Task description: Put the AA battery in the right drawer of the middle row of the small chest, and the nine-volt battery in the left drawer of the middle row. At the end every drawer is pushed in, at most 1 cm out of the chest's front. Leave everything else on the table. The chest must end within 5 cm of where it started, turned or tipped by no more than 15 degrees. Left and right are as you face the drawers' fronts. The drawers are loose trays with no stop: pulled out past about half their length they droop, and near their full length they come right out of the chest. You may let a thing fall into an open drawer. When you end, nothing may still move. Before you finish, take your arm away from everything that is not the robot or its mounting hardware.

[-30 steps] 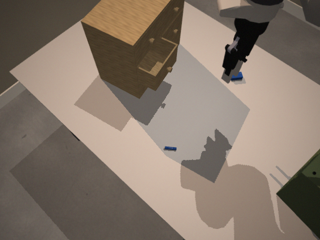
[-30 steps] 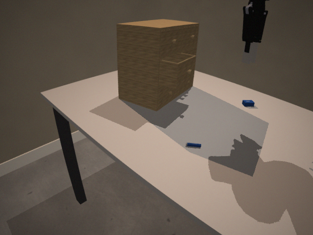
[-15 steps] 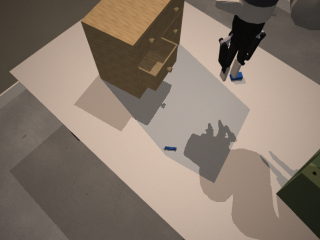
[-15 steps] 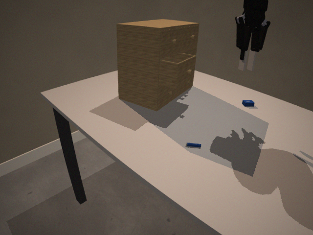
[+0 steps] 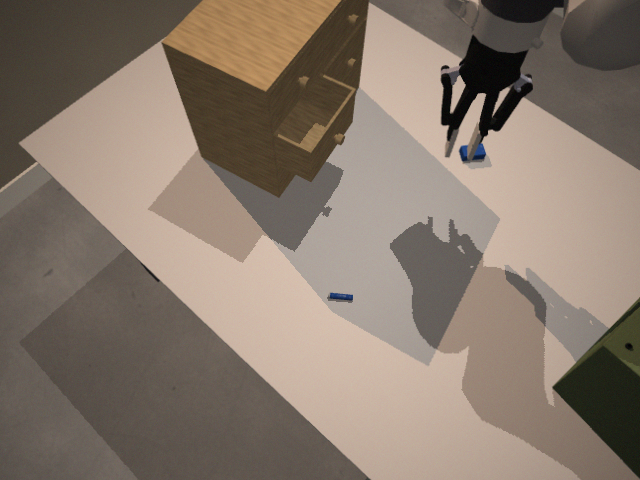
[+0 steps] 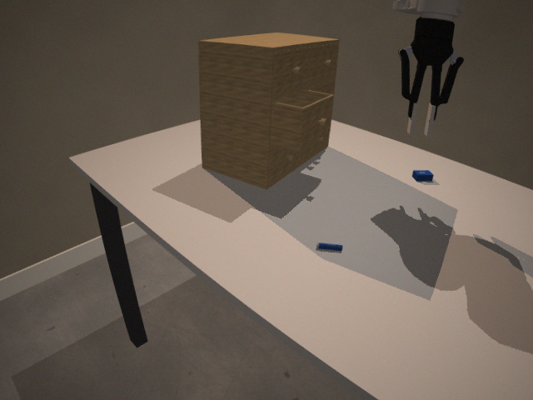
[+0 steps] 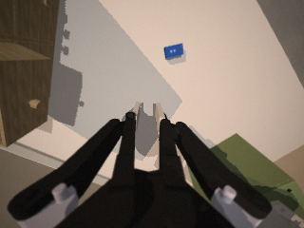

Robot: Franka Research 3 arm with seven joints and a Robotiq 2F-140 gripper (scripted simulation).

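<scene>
My black end effector (image 6: 418, 126) hangs high above the pale counter (image 6: 258, 275), its tan fingertips (image 6: 428, 124) drawn narrow with nothing between them. Small blue rectangular nine-volt battery (image 6: 422, 174): flat on the counter below me. Slim blue cylindrical AA battery (image 6: 329, 247): lying well apart, out in front of the wooden chest (image 6: 236, 112), whose middle-row left drawer (image 5: 315, 116) stands pulled out.
</scene>
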